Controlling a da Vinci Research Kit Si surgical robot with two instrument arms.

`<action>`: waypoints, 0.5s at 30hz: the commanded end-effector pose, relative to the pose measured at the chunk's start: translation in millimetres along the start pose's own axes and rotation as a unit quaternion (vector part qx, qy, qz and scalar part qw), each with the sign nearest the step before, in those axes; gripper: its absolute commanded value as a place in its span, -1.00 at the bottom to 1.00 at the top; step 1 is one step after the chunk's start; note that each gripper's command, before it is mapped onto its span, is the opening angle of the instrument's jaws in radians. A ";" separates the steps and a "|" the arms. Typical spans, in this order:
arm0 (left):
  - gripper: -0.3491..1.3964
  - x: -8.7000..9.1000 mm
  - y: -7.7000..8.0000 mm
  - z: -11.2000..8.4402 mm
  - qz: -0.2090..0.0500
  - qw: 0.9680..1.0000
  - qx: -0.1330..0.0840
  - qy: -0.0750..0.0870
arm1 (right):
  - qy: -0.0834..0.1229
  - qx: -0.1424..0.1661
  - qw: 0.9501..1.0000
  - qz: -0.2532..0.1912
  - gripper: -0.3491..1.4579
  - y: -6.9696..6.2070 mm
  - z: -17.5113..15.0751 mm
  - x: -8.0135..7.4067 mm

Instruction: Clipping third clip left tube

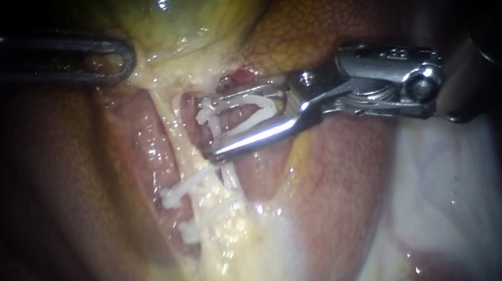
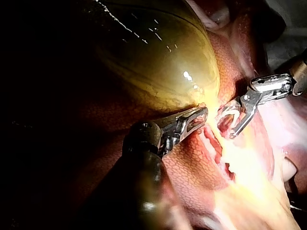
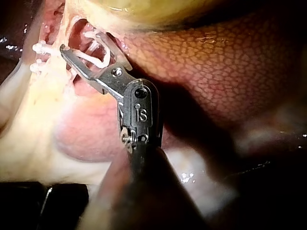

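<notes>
Endoscope view gives us the relation that matters. The tube runs from the gallbladder downward, and our right instrument comes at it crosswise from the right, its tool nearly square to the tube's long axis. That tool stands wide, both jaws bearing on the white clip seated between them, and the clip itself gapes with its mouth toward the tube. Two clips sit on the tube, one just below the other. The white clip lies on the gallbladder side of them, near the upper one but apart from it. Pink tissue shows inside its span, but we cannot tell whether the whole tube is within it. Our left instrument enters from the upper left, its tool closed on the gallbladder's lower edge, well apart from the clips. We judge that only the right instrument is placed to close, provided the clip's far tip clears the tube's far side.
</notes>
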 end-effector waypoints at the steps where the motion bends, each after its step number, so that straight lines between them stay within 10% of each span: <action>1: -1.00 0.0 0.0 0.0 0.000 1.000 0.000 0.000 | 0.006 0.005 1.000 0.005 -0.12 0.1 0.3 0.1; 15: -1.00 0.0 0.0 0.1 0.000 1.000 0.000 0.000 | 0.032 0.062 0.997 0.011 -0.12 -1.5 3.8 0.4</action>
